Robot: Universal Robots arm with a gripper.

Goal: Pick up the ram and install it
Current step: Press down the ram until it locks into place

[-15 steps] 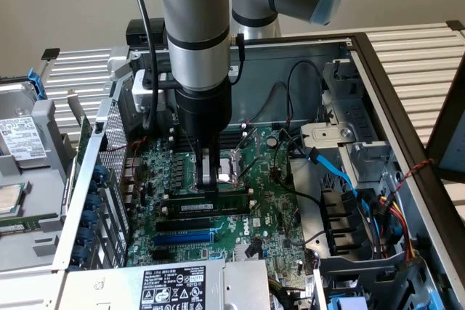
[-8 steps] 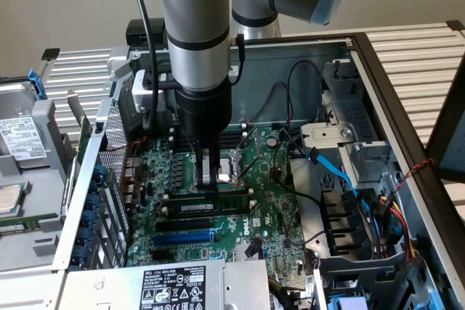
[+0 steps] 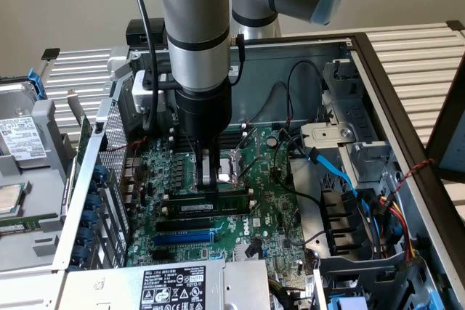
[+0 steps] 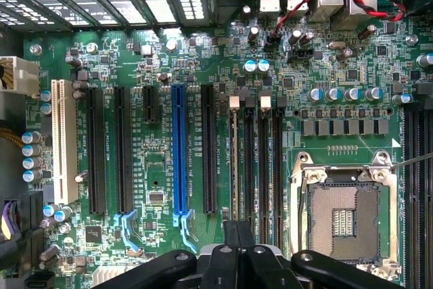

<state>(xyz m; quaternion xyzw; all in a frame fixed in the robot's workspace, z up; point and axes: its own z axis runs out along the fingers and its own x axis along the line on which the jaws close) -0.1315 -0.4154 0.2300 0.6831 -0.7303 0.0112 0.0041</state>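
A Universal Robots arm reaches down into an opened computer case (image 3: pixel 378 99), its tool (image 3: pixel 208 179) lowered over the green motherboard (image 3: pixel 269 201) with the fingers drawn together, closed rather than spread. In the exterior view the fingertips sit directly above the ram (image 3: pixel 207 207), a long dark-green stick with a white label strip that lies along the row of memory slots, level with the board and between the slot latches; whether the fingers touch its top edge or stand just clear of it cannot be told. The bare processor socket (image 3: pixel 231 168) lies just behind the tool, and the blue expansion slot (image 3: pixel 183 238) runs parallel to the ram, nearer the camera, with a black slot between them. A power supply's labelled housing (image 3: pixel 174 286) fills the foreground, blue data cables (image 3: pixel 341 176) curl past the drive bays on the exterior view's right, and a loose hard drive (image 3: pixel 22 139) rests outside the case on the exterior view's left. From the wrist view, the tool's (image 4: pixel 238 252) black fingers meet edge to edge over the memory slots (image 4: pixel 257 160), where the ram (image 4: pixel 235 160) appears as a thin edge standing in one slot beside the blue expansion slot (image 4: pixel 179 147) and the open processor socket (image 4: pixel 345 218).
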